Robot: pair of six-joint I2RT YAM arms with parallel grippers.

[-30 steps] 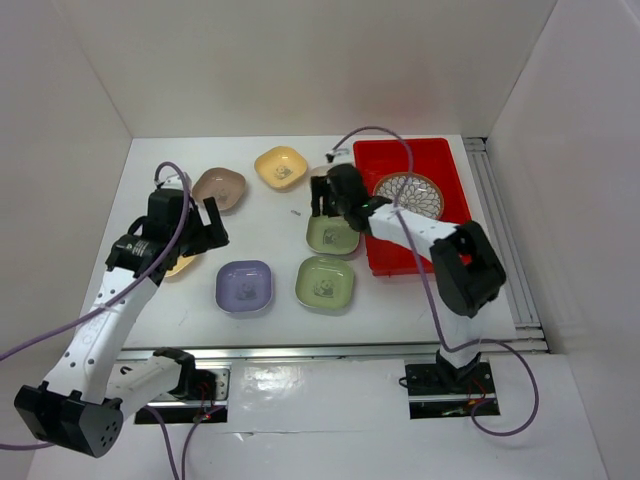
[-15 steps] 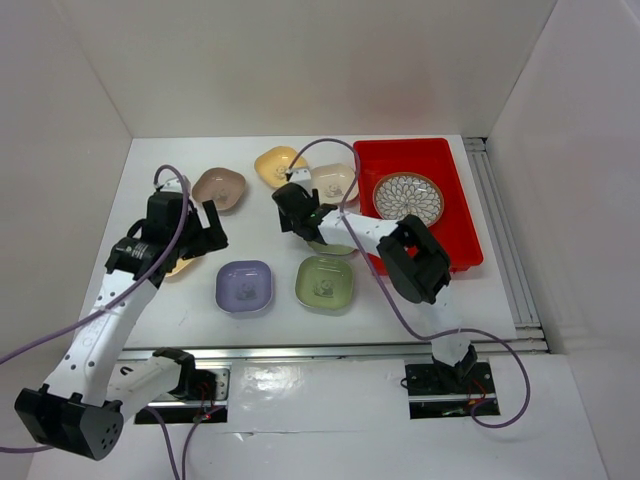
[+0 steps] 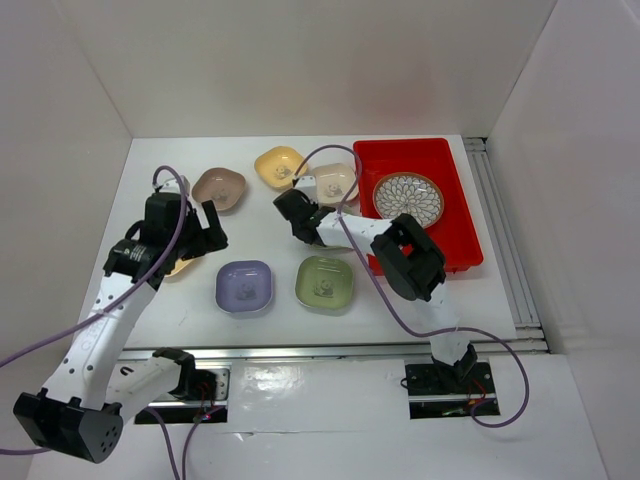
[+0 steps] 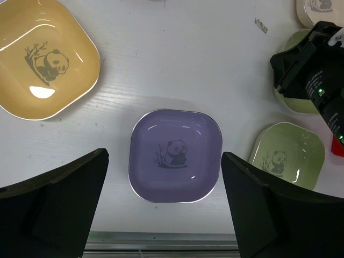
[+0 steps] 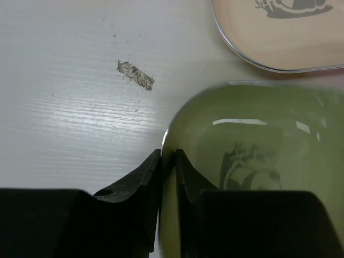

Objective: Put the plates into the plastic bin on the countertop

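Closure is the news. The right gripper [image 5: 167, 157] hung with wider jaws beside the left wall of the red bin [image 3: 452, 160] a second ago. It has since swung toward 9 o'clock, and its jaws are now pinched on the left rim of the far green dish [image 5: 252, 161], one finger inside the lip and one outside. The dish lies flat on the white table [image 3: 270, 237], not yet lifted. It sits just at 6 o'clock of the cream dish [image 3: 333, 182], and in the top view the arm hides most of it.

The bin, at 2 o'clock on the table, holds only the round patterned plate [image 3: 408, 195]. Every small dish in view is outside it: brown-pink [image 3: 219, 187] and yellow [image 3: 280, 166] toward 12 o'clock, the near green dish [image 3: 325, 282] at 6 o'clock, and a second yellow dish [image 4: 43, 62] at 9 o'clock.

The left gripper [image 3: 205, 228] has not stirred. Its jaws stand wide apart above the lavender dish [image 4: 174, 156], touching nothing.

The grasp looks made, so the next move is probably a lift and a carry toward 3 o'clock over the bin's low wall. An edge-only pinch may let the dish tip or slip, so a level, unhurried lift seems wise. Most of the task lies ahead.
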